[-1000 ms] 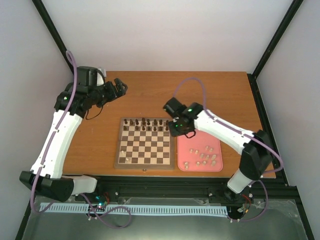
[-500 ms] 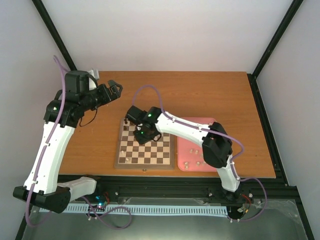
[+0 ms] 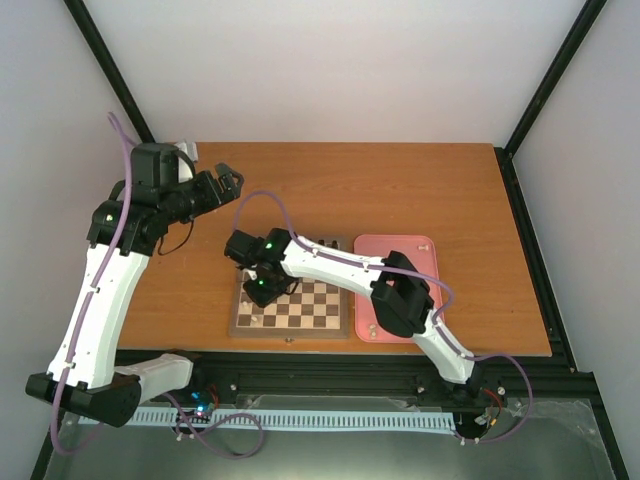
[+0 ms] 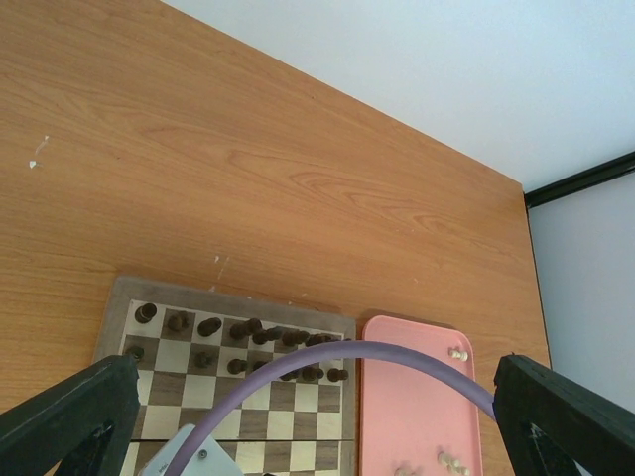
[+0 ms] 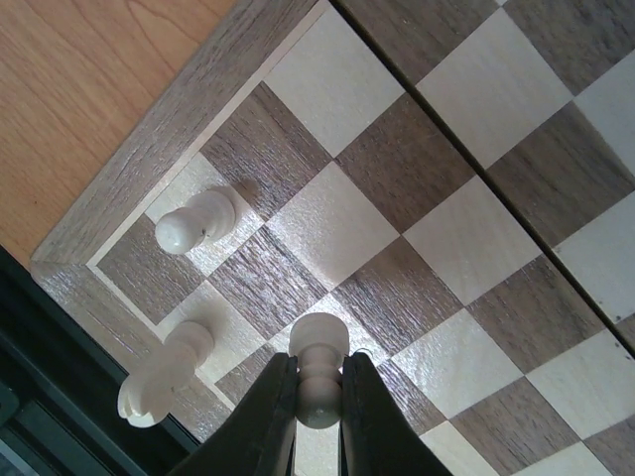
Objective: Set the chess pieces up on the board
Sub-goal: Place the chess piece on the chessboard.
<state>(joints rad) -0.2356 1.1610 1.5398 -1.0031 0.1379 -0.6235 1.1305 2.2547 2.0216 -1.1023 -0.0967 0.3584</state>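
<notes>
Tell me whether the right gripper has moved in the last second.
Yes. In the top view the right gripper, holding a cream chess piece, has swung left across the board, from its far-right corner beside the pink tray to its near-left squares.

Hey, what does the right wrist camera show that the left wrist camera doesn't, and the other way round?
Only the right wrist: jaws shut on a cream chessman over a corner of the board, with two more cream pieces standing on squares there. Only the left wrist: the dark chessmen lined up along the board's far side, the pink tray with a few loose cream pieces in it, and a purple cable arching across. Both: the board and the wooden table.
</notes>
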